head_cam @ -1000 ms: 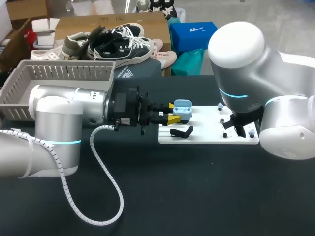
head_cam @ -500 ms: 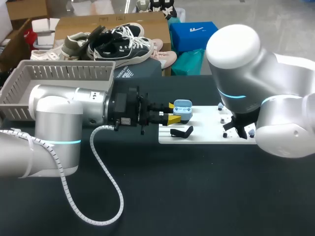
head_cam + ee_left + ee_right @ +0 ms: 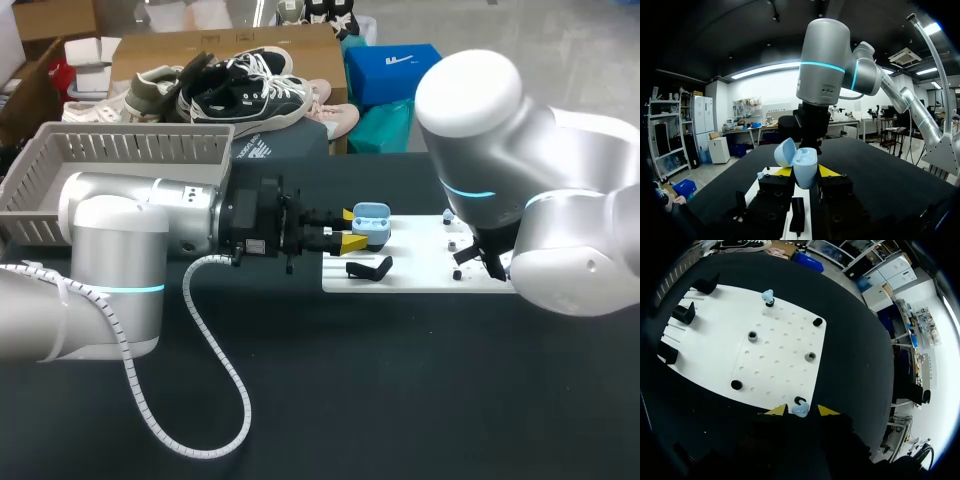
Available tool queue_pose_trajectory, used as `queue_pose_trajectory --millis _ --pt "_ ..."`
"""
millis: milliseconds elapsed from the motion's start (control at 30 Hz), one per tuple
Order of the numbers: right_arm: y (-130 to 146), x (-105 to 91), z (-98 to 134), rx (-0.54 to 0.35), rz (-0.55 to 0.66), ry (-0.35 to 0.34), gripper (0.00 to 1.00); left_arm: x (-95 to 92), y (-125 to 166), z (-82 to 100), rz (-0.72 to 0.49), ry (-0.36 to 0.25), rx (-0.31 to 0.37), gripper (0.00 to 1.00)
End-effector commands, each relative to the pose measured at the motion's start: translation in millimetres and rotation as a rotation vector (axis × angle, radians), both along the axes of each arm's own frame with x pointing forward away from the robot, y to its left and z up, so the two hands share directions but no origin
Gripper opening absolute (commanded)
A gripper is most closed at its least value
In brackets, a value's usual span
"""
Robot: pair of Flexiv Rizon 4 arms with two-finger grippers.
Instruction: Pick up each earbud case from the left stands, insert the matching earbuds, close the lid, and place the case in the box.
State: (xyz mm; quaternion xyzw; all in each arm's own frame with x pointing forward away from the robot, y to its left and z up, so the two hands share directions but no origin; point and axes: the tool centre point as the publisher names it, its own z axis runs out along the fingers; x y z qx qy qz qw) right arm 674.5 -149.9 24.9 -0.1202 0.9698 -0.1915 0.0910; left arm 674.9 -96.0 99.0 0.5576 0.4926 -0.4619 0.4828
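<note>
Left wrist view has the left gripper [image 3: 805,173] clamped on a light blue earbud case [image 3: 806,169], one yellow tip pressed against each side. The case stands upright between the fingers with its lid [image 3: 785,152] swung open. Ahead of it, past the case, the right arm comes down to the table.

From the head view, the left gripper [image 3: 349,231] holds the case [image 3: 371,222] over the left end of a white pegboard [image 3: 420,272]. A black stand [image 3: 370,268] sits on the board just near of it.

At the right wrist, the right gripper [image 3: 801,413] hangs over the right edge of the board [image 3: 780,342], its fingers a little apart. A pale blue earbud [image 3: 799,411] on its black peg lies between the tips, with a narrow gap showing on each side. A second earbud [image 3: 768,295] sits on a holder well apart from the first. Three black stands [image 3: 684,313] line the board's left end.

A grey box [image 3: 130,150] rests at the far left of the table.
</note>
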Motion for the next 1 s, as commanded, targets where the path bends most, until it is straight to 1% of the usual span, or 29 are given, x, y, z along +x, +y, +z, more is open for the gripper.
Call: queue_pose_trajectory --millis 33,200,300,400,433,533,567,600,900,1000 --pt "1.7 2.7 -1.5 -0.007 -0.003 0.006 0.32 0.8 -0.4 -0.7 -0.001 0.000 0.000 0.00" --pt "0.8 3.4 -2.4 -0.012 -0.004 0.010 0.29 0.8 -0.4 -0.7 -0.001 0.000 0.000 0.00" --pt "0.2 3.3 -2.9 -0.015 -0.005 0.014 0.23 0.8 -0.4 -0.7 -0.001 0.000 0.000 0.00" --pt "0.1 2.8 -3.5 -0.016 -0.005 0.019 0.20 0.8 -0.4 -0.7 -0.001 0.000 0.000 0.00" --pt "-0.2 2.7 -4.2 -0.017 -0.006 0.020 0.17 0.8 -0.4 -0.7 -0.001 0.000 0.000 0.00" --pt "-1.8 2.6 -5.8 -0.024 -0.014 0.028 0.11 0.8 -0.4 -0.7 -0.001 0.000 0.000 0.00" --pt "-1.9 2.5 -5.8 -0.024 -0.016 0.028 0.02 0.8 -0.4 -0.7 -0.001 0.000 0.000 0.00" --pt "-2.0 2.4 -5.8 -0.024 -0.016 0.029 0.00 0.8 -0.4 -0.7 -0.001 0.000 0.000 0.00" --pt "-1.5 2.2 -2.6 -0.018 -0.016 0.018 0.00 0.8 -0.4 -0.7 -0.001 0.000 0.000 0.00" --pt "-0.5 1.3 3.1 -0.018 -0.018 0.009 0.00 0.8 -0.4 -0.7 -0.001 0.000 0.000 0.00"
